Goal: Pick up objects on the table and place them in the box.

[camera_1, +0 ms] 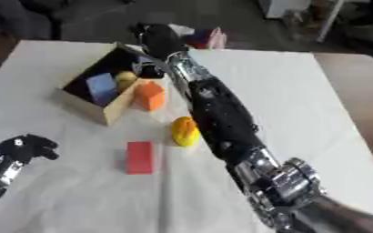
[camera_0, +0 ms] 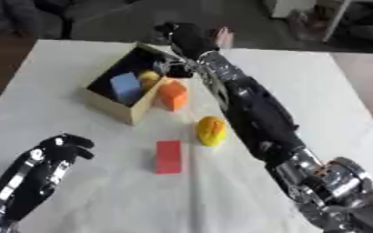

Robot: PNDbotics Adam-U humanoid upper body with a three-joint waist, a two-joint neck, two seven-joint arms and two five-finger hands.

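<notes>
Left eye view showed your right hand (camera_0: 188,38) over the box (camera_0: 110,102), grip impossible to tell; left hand (camera_0: 62,148) open, holding nothing. Inside sat a blue block (camera_0: 126,87) and yellow piece (camera_0: 148,78). Beside the box remained the orange block (camera_0: 173,94), yellow duck (camera_0: 211,131) and red block (camera_0: 169,156).

I see a white tabletop (camera_0: 317,91) carrying four items directly. Taking the open tan box (camera_0: 114,108) as landmark: it sits toward the far left of the surface, set at an angle. An orange block (camera_0: 173,95) stands just beside its near-right wall; I cannot tell whether they touch. A yellow rounded object (camera_0: 210,131) lies nearer me and to the right of the box, apart from it. A red rectangular block (camera_0: 169,156) lies flat, nearest me, well apart from the box.
</notes>
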